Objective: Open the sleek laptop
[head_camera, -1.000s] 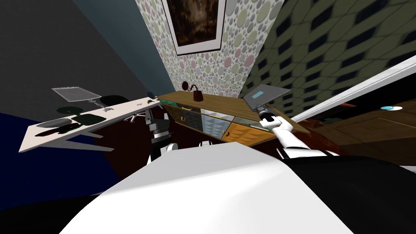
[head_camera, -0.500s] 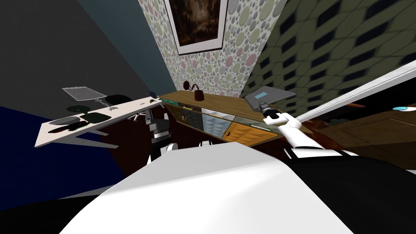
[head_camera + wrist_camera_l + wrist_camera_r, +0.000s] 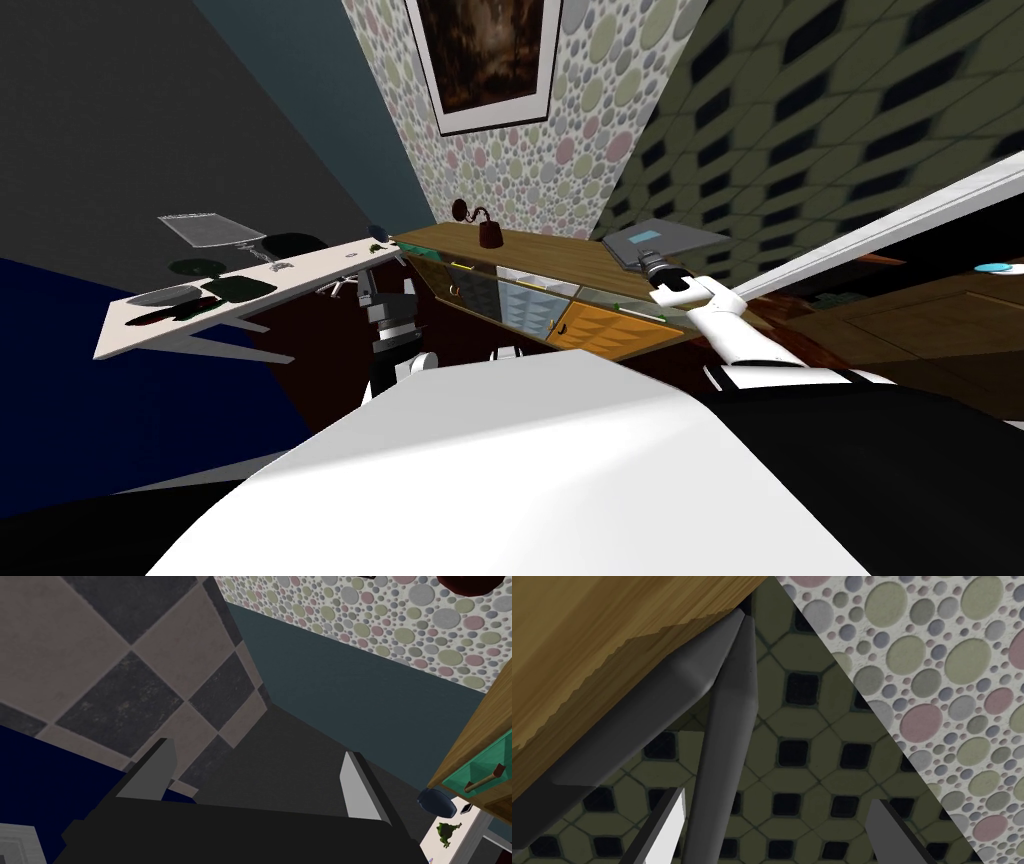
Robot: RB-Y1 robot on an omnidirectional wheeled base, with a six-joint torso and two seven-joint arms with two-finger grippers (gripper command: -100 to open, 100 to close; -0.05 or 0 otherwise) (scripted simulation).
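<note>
Two fingers [image 3: 668, 821] of the right gripper [image 3: 777, 796] stand wide apart, holding nothing, at the edge of the laptop [image 3: 727, 726]. The laptop lies on the right end of the wooden cabinet [image 3: 540, 255], its grey halves parted in a narrow wedge. The left gripper [image 3: 258, 748], also wide, hangs near the cabinet's left end.

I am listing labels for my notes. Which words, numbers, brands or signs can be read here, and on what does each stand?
No text can be read.
The laptop shows only a light blue patch, with no letters on it.
The framed picture is a dark image with no caption.
The things on the white table are too small to tell.
</note>
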